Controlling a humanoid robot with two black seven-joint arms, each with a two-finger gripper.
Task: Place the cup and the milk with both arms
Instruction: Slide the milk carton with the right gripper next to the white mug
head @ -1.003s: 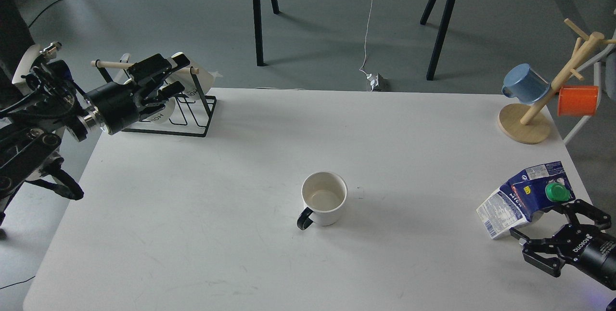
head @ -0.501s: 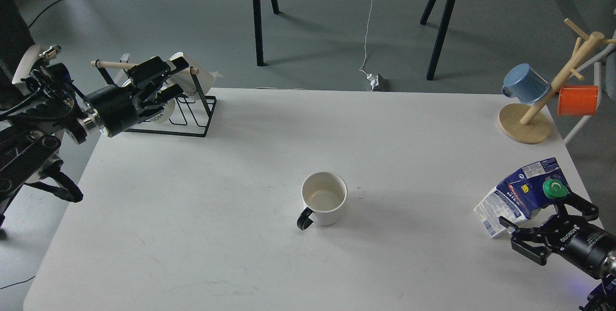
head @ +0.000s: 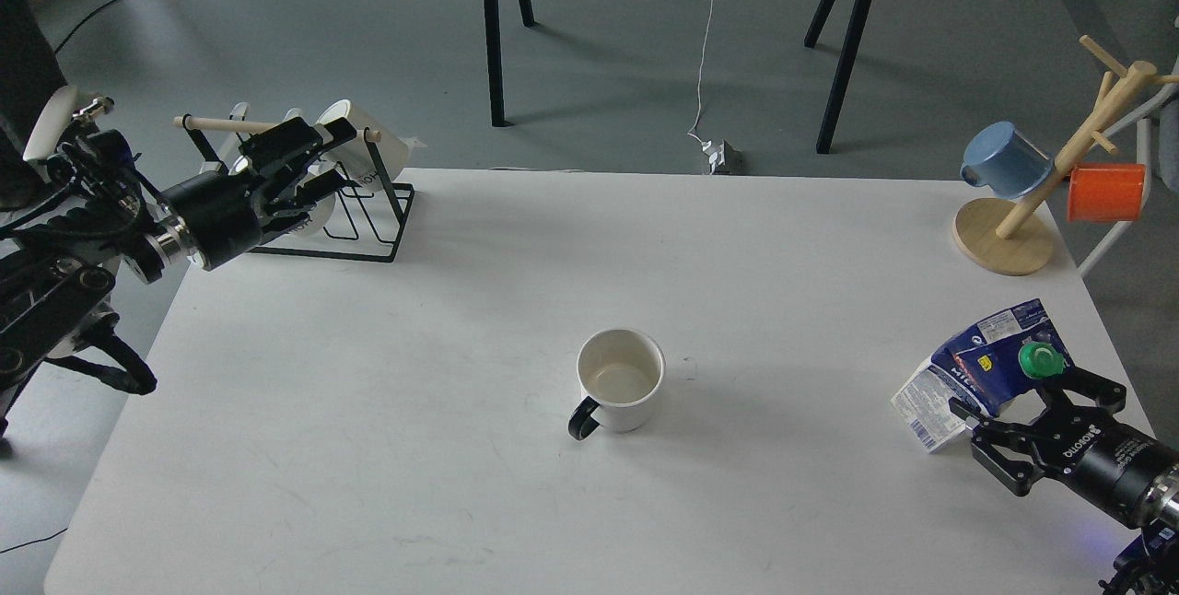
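Note:
The cup [head: 620, 380] is a squat white mug with a black handle pointing to the front left. It stands upright near the middle of the white table [head: 461, 319]. The milk [head: 976, 369] is a dark blue and white carton with a green cap. It leans tilted at the table's right edge. My right gripper [head: 1036, 397] is closed on the carton's near end. My left gripper [head: 309, 157] is open and empty, hovering at the far left by the mug rack, far from the cup.
A black wire rack [head: 368, 236] with white lettered mugs stands at the back left corner. A wooden mug tree [head: 1004, 240] at the back right holds a blue cup [head: 1004, 162] and an orange cup [head: 1105, 192]. The table's right edge is close to the carton.
My right gripper has moved left and a little away from me, and the tilted carton has shifted left with it. My left gripper has drawn back slightly to the left. The cup has not moved.

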